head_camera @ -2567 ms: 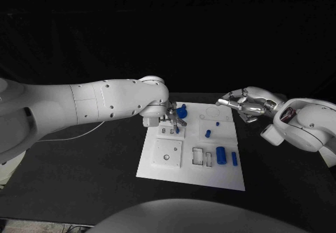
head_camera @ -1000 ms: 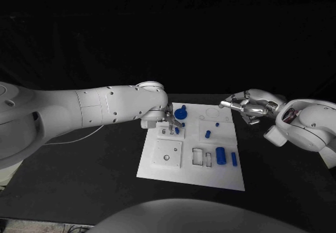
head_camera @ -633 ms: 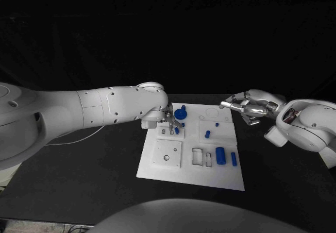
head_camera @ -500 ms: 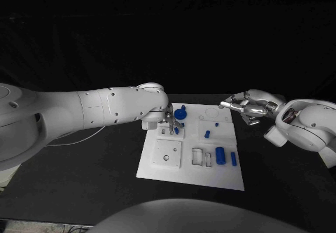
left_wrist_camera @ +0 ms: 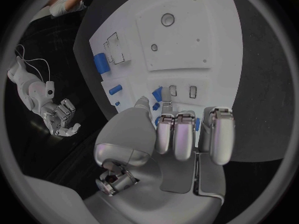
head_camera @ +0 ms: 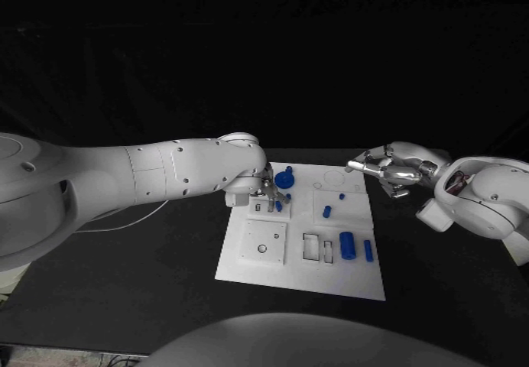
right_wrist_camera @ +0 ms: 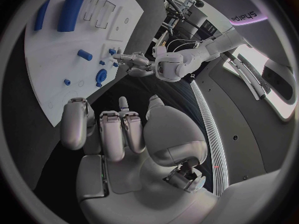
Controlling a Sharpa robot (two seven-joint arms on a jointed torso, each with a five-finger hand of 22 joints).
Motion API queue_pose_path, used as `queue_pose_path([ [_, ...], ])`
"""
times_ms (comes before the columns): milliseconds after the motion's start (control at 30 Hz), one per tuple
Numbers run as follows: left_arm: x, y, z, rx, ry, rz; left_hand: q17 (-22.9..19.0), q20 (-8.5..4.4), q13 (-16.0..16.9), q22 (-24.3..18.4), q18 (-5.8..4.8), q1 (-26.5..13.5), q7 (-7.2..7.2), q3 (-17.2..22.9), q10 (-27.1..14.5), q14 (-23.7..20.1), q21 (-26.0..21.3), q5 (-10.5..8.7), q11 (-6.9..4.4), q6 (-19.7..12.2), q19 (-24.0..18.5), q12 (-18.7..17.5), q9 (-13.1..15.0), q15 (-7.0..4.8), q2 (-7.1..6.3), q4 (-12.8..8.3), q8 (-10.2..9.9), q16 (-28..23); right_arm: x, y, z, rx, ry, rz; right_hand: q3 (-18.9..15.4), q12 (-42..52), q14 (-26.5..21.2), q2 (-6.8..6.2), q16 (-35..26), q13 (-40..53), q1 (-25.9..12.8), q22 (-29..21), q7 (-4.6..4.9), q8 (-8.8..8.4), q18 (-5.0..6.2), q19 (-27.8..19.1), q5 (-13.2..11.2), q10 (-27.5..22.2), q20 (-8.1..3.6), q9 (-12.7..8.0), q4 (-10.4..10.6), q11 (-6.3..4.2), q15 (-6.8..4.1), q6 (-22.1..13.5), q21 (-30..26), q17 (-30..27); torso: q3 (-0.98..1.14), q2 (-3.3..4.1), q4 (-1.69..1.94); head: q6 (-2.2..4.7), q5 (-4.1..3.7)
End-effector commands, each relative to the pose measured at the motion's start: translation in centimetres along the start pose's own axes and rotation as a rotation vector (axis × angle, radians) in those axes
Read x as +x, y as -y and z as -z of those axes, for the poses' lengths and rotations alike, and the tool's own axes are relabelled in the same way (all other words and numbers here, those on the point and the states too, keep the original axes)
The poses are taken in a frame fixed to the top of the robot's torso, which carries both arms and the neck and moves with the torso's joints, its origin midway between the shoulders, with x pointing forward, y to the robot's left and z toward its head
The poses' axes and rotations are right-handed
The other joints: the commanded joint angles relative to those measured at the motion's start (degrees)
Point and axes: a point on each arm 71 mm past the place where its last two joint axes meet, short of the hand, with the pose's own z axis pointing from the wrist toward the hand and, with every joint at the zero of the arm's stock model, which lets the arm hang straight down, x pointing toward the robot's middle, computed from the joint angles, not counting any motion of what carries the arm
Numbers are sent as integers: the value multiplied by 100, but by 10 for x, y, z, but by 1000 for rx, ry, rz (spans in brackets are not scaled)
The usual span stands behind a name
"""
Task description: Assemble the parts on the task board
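Black tabletop fills the head view under a dark backdrop, and the white task board lies slightly skewed at its centre. Nearest the robot, at about 6 o'clock on the board, the surface is bare; a little farther in, a square plate with a small hole sits at 8 o'clock, two rectangular slots lie near the middle, and a large blue cylinder with a slimmer blue bar just beside it lies at 4 o'clock. Farther on, a short blue peg stands near the centre and a tiny blue piece lies beyond it. At about 11 o'clock the left hand reaches over the board's far left part, fingers close together and pointing down; in the left wrist view its fingertips are at a small blue part by two little slots, though a firm hold cannot be told. Just beyond it a round blue knob stands on the board. At 2 o'clock, off the board's far right corner, the right hand hovers with its fingers loosely curled and apart, holding nothing.
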Motion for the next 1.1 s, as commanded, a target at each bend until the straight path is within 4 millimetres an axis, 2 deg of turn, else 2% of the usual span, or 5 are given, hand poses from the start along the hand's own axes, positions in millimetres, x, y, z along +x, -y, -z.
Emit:
queue_pose_path([
  [33,2,-3,0,-67,-13,5,1506,2,1494,1212,-4,-29,21,42,586,602,-22,33,22,-16,327,-4,5,37,10,4,-24,14,2,0,1,4,-23,-2,-34,-30,196,21,-25,1194,24,987,43,-20,48,-46,30,205,11,-7,11,31,25,-2,-31,991,-1,1,-2,0,9],
  [367,3,-2,-1,-66,-18,2,1506,8,1494,1190,2,-13,25,68,586,602,-33,45,26,-6,307,-4,14,42,14,3,-64,14,2,1,2,10,-26,-3,-35,-40,183,29,-35,1182,32,979,46,-21,54,-68,38,188,13,-10,8,33,28,5,-55,977,-5,-2,-17,0,-9],
  [500,3,-1,-1,-64,-17,8,1506,11,1494,1180,5,-7,29,84,586,602,-39,52,29,-5,297,-4,19,45,21,6,-91,14,2,2,2,13,-27,-3,-36,-45,175,31,-40,1176,34,976,46,-21,57,-76,40,180,14,-11,8,34,29,7,-65,969,1,-2,-18,0,-5],
  [900,3,-1,-2,-70,-8,-1,1506,24,1494,1190,3,63,32,185,586,602,-39,185,36,41,303,-4,66,54,12,-7,-211,14,2,2,3,22,-30,-3,-41,-54,160,42,-51,1166,53,967,50,-19,63,-101,51,165,19,-16,3,39,34,27,-89,953,4,-2,-23,0,-36],
  [1100,4,-3,-3,-75,-11,-6,1506,26,1494,1171,9,108,30,247,586,602,-51,259,35,58,284,-4,94,54,-8,-15,-275,14,2,3,4,28,-31,-3,-41,-58,153,45,-56,1161,65,963,52,-20,66,-113,60,157,21,-19,1,41,35,32,-102,946,5,-6,-11,0,-51],
])
